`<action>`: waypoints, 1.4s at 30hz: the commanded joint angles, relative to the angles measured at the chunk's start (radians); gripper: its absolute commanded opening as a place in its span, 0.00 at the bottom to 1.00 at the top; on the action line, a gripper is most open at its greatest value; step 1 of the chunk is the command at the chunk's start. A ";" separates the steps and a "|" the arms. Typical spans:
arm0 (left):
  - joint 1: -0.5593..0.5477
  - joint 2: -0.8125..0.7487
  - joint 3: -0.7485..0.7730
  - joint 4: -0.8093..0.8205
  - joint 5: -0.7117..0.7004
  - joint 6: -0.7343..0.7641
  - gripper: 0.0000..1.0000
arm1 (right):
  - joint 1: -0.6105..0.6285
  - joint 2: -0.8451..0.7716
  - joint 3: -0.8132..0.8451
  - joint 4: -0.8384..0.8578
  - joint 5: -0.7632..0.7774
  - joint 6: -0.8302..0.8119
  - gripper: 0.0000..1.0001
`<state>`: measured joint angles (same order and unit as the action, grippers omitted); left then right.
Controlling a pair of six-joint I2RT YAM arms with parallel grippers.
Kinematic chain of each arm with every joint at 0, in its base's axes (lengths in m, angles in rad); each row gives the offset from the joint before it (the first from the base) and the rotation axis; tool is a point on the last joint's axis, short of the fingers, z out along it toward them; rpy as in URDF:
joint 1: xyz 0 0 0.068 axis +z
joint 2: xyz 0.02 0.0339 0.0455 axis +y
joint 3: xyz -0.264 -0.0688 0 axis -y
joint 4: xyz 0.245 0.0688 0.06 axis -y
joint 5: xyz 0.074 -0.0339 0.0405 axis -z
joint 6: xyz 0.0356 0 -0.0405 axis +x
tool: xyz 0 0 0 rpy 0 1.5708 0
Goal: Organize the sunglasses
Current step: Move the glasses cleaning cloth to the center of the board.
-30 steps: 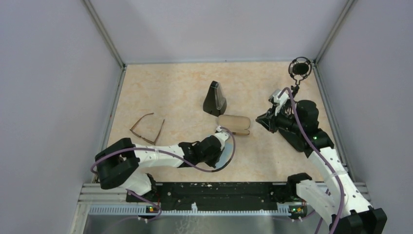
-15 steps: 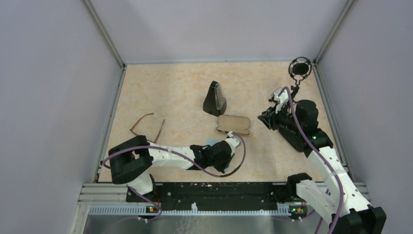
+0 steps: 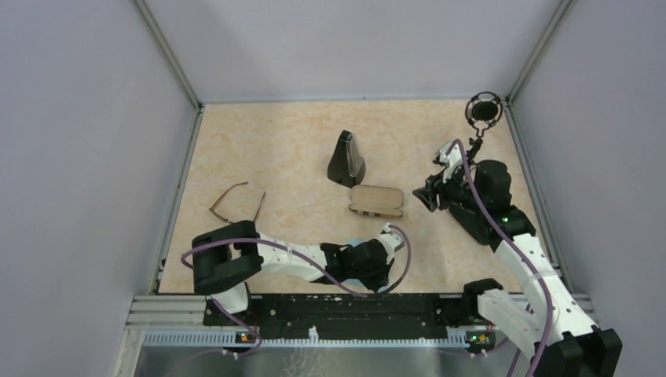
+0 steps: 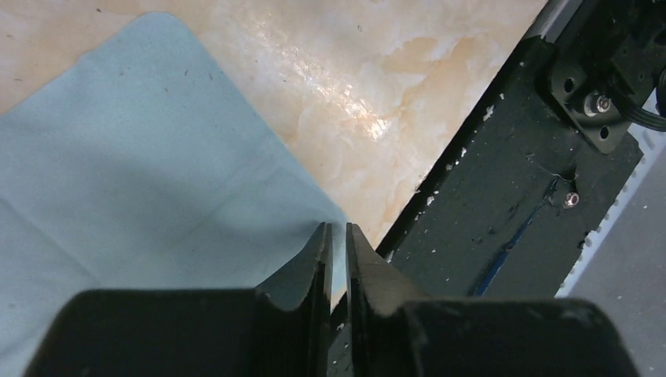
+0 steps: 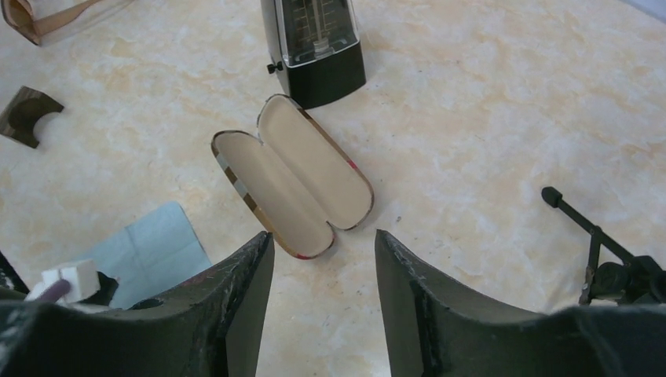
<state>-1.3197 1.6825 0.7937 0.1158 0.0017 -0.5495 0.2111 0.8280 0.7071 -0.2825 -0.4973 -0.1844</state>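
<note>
One pair of sunglasses (image 3: 236, 206) with a slim brown frame and long temples lies unfolded on the left of the table; its edge shows in the right wrist view (image 5: 47, 16). My left gripper (image 3: 386, 265) is low by the near edge, its jaws parted by only a narrow slit (image 4: 338, 229) at the corner of a light blue cloth (image 4: 133, 173) lying flat on the table. My right gripper (image 5: 323, 239) hovers open with nothing between its fingers, just right of an open plaid case (image 5: 292, 184), whose beige lining is bare.
A black triangular metronome (image 3: 346, 159) stands behind the plaid case (image 3: 377, 201). A black stand (image 3: 481, 111) sits in the far right corner. The black base rail (image 4: 503, 181) runs close beside the left gripper. Grey walls enclose the table.
The left arm has swung right and toward the near edge, and the blue cloth has moved with it; its jaws have parted slightly. The right gripper's jaws have opened wider.
</note>
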 commanded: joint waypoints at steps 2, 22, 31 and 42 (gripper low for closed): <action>-0.008 -0.116 0.043 0.004 -0.070 0.023 0.26 | -0.009 0.017 0.044 -0.035 0.016 -0.011 0.66; 0.422 -0.314 -0.085 -0.135 -0.050 0.076 0.45 | 0.027 0.305 0.058 -0.173 -0.204 -0.009 0.44; 0.444 -0.099 -0.020 -0.138 0.052 0.083 0.43 | 0.030 0.317 0.046 -0.170 -0.231 -0.026 0.45; 0.447 -0.072 -0.016 -0.147 0.117 0.091 0.30 | 0.031 0.343 0.051 -0.175 -0.228 -0.032 0.45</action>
<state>-0.8742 1.5982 0.7631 -0.0090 0.0738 -0.4717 0.2340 1.1664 0.7418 -0.4740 -0.7063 -0.1997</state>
